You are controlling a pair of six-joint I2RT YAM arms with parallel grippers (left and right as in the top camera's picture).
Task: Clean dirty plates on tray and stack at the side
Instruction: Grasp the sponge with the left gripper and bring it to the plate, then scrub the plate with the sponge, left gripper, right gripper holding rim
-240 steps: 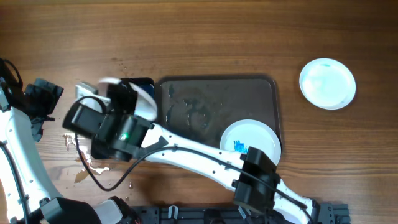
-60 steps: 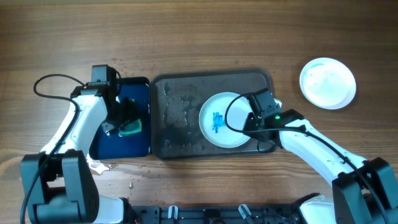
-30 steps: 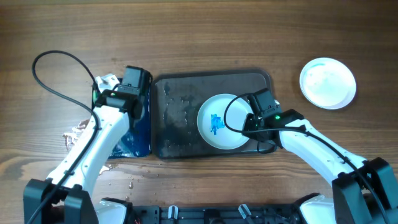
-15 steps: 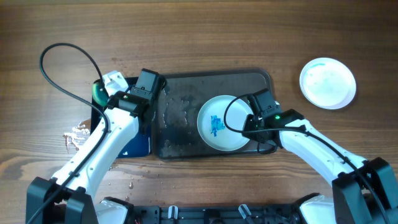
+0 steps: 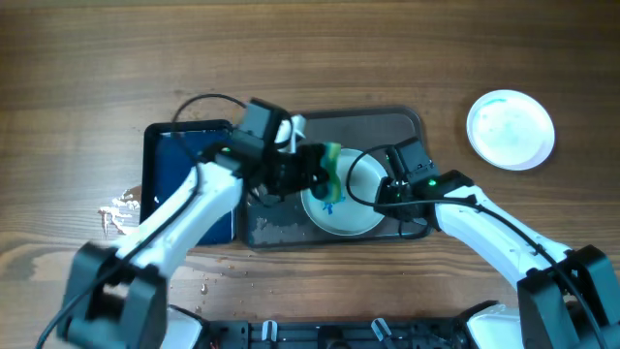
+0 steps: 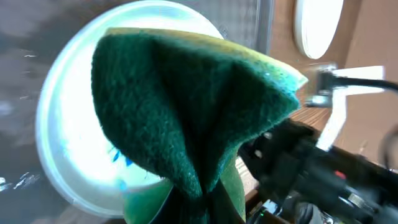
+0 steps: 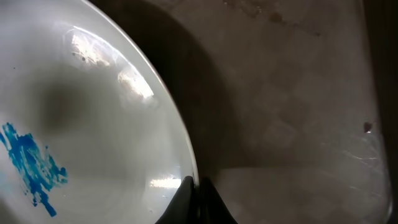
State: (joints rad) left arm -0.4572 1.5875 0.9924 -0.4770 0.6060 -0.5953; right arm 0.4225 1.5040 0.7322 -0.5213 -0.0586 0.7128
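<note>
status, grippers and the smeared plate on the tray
Left gripper shut on green sponge, over the plate. Right gripper shut on plate rim; plate on grey tray, blue smear unwiped. Nothing blocking.

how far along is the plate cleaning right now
Done: one white plate lies on the bare wood right of the grey tray. In hand: the right gripper pinches the rim of the blue-smeared plate on the tray while the left gripper holds a green sponge over it. Left: wiping off the smear, then stacking it aside.

Plate (image 5: 366,206) on tray (image 5: 387,118) (right), sponge (image 5: 330,171) — above it
</note>
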